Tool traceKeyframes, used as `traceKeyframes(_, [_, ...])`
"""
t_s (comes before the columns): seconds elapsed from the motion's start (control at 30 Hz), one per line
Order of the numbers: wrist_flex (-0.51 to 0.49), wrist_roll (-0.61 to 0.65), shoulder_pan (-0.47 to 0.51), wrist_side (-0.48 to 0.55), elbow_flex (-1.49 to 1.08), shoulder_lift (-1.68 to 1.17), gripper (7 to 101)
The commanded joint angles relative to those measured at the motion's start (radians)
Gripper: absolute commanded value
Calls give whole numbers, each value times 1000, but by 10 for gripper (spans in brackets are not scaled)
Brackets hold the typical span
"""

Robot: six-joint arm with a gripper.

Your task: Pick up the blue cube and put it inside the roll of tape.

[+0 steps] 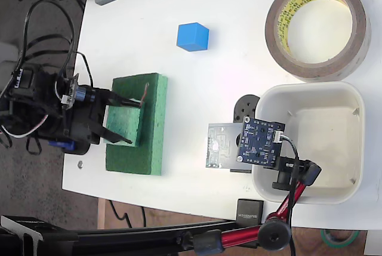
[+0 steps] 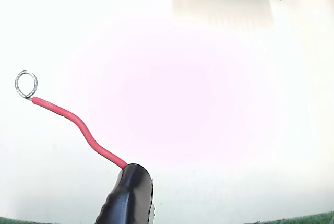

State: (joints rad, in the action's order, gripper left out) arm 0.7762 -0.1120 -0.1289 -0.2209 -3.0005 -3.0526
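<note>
Blue cube (image 1: 193,36) apart from tape roll (image 1: 317,27)

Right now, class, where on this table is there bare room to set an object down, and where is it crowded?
In the fixed view, the widest bare patch of the white table lies between the green foam pad, the blue cube and the white tub. Another lies between the cube and the roll of tape. It is crowded at the lower right, around the circuit board and its clamp stand.
</note>
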Motion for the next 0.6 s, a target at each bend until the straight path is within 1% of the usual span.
traceKeyframes(0.03, [-3,6,0,8,6,-2,989])
traceKeyframes(0.47, [-3,3,0,2,6,-2,992])
traceKeyframes(0.6, [9,0,0,-3,60,-2,992])
